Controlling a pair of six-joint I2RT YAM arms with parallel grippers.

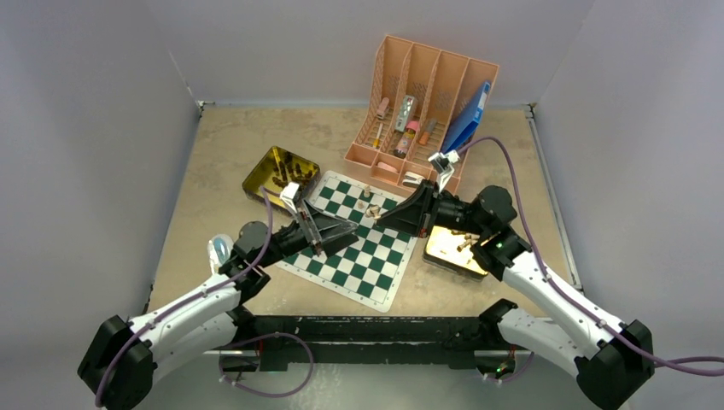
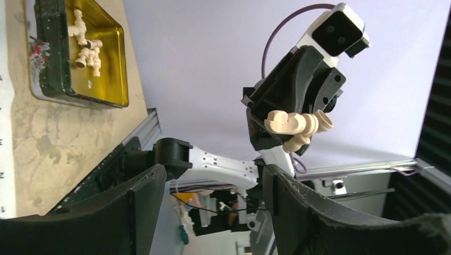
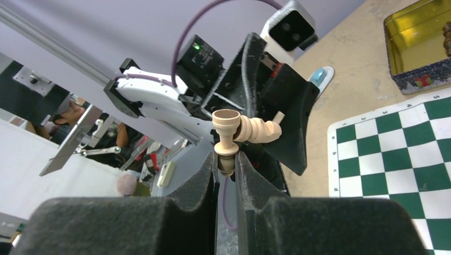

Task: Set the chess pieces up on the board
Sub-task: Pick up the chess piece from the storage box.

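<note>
Tan tabletop [image 1: 224,145], green-white board [image 1: 372,275]; right fingers [image 3: 203,178] clamp pale tan turned chess piece [image 3: 226,139]; left fingers [image 2: 144,208] apart.

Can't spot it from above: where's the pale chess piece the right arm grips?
In the right wrist view, the pale chess piece stands pinched in the right tool, held over the board, opposite the left tool.

text | board [image 2: 4,122] border: tiny coordinate marks, illegible | elsewhere: none

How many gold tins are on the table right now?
2. One tin sits beyond the board's far left corner; the second tin lies at its right edge, partly hidden under the right arm.
</note>
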